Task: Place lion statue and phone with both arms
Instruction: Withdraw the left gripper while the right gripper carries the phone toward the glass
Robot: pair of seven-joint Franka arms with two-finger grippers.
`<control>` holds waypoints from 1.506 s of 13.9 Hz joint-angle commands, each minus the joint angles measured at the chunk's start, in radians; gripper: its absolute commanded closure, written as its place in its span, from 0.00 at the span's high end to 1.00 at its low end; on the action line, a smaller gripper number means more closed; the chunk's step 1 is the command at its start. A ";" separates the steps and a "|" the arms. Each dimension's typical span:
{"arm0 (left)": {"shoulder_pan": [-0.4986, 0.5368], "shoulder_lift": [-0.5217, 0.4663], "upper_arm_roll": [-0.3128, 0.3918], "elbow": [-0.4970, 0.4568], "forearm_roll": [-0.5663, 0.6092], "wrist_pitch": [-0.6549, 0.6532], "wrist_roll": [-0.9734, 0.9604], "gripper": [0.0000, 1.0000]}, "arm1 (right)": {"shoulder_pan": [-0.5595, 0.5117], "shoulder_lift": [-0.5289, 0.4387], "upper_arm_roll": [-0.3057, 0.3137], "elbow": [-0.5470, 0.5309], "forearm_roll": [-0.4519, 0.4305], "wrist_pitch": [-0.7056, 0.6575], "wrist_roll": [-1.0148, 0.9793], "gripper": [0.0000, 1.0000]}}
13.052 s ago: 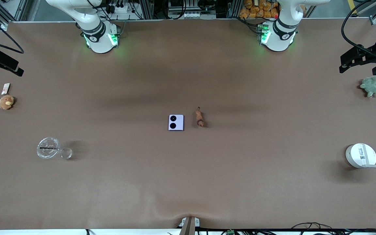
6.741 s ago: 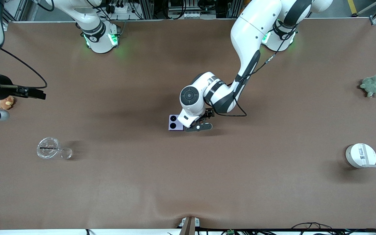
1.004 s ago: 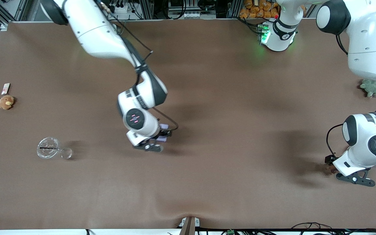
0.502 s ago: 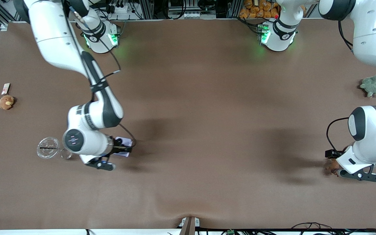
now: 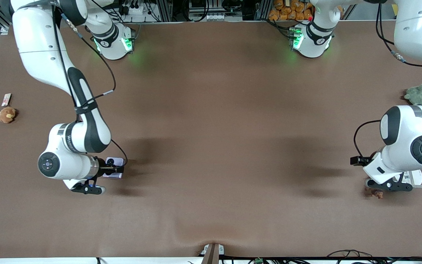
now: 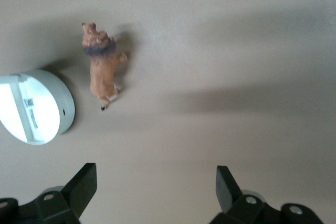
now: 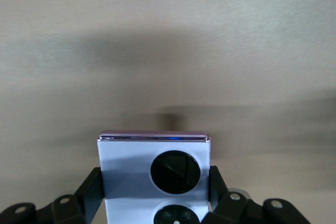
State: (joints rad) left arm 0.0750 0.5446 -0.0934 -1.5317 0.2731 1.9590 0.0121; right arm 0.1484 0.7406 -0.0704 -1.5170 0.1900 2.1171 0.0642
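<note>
Gripping phone (image 7: 155, 174), right gripper (image 7: 155, 182); lion statue (image 6: 101, 66) apparently released.

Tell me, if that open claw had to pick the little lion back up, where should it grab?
Probably across the narrow body of the lion statue, coming straight down. It lies on its side beside the round white device, long and thin. The left gripper, open above, would need its fingers either side of that length.

Reddish-brown lion statue (image 6: 102, 65); pale lavender phone (image 7: 155, 174) with black circles.

No legible text, brand or number is found; a small printed label on the round white device (image 6: 32, 107) is too small to be read.
</note>
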 commanded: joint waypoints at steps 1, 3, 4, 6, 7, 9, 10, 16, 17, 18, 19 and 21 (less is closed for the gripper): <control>0.005 -0.081 -0.014 -0.044 0.000 -0.072 -0.040 1.00 | -0.029 -0.007 0.015 -0.038 -0.012 0.046 -0.055 0.00; 0.002 -0.113 -0.034 -0.041 0.000 -0.113 -0.061 1.00 | -0.045 0.005 0.015 -0.038 -0.012 0.066 -0.096 0.00; 0.005 -0.133 -0.051 -0.035 0.000 -0.126 -0.084 1.00 | -0.052 0.014 0.015 -0.040 -0.012 0.089 -0.118 0.00; 0.012 -0.179 -0.057 -0.033 -0.008 -0.147 -0.095 1.00 | -0.073 0.026 0.017 -0.040 -0.012 0.093 -0.162 0.00; 0.015 -0.211 -0.057 -0.035 -0.041 -0.173 -0.089 1.00 | -0.075 0.031 0.017 -0.040 -0.009 0.096 -0.162 0.00; 0.011 -0.261 -0.046 -0.041 -0.141 -0.213 -0.087 1.00 | -0.064 0.037 0.017 -0.046 -0.007 0.112 -0.161 0.00; 0.008 -0.299 -0.046 -0.057 -0.178 -0.219 -0.096 1.00 | -0.064 0.042 0.017 -0.046 -0.007 0.115 -0.161 0.08; 0.008 -0.567 -0.057 -0.297 -0.282 -0.120 -0.104 1.00 | -0.062 0.039 0.017 -0.032 -0.006 0.101 -0.161 1.00; -0.003 -0.584 -0.058 -0.292 -0.281 -0.129 -0.104 1.00 | -0.058 0.034 0.017 -0.028 -0.006 0.098 -0.161 1.00; -0.021 -0.601 -0.054 -0.285 -0.282 -0.146 -0.097 1.00 | -0.056 0.028 0.018 -0.020 -0.007 0.084 -0.161 1.00; -0.033 -0.604 -0.046 -0.253 -0.282 -0.164 -0.089 1.00 | -0.053 0.020 0.018 0.001 -0.009 0.054 -0.161 1.00; -0.056 -0.594 -0.045 -0.153 -0.282 -0.256 -0.087 1.00 | -0.038 0.017 0.017 0.087 -0.015 -0.072 -0.161 1.00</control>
State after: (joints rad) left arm 0.0413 -0.0451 -0.1466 -1.7586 0.0039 1.7783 -0.0782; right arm 0.1015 0.7829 -0.0584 -1.4921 0.1897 2.1495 -0.0907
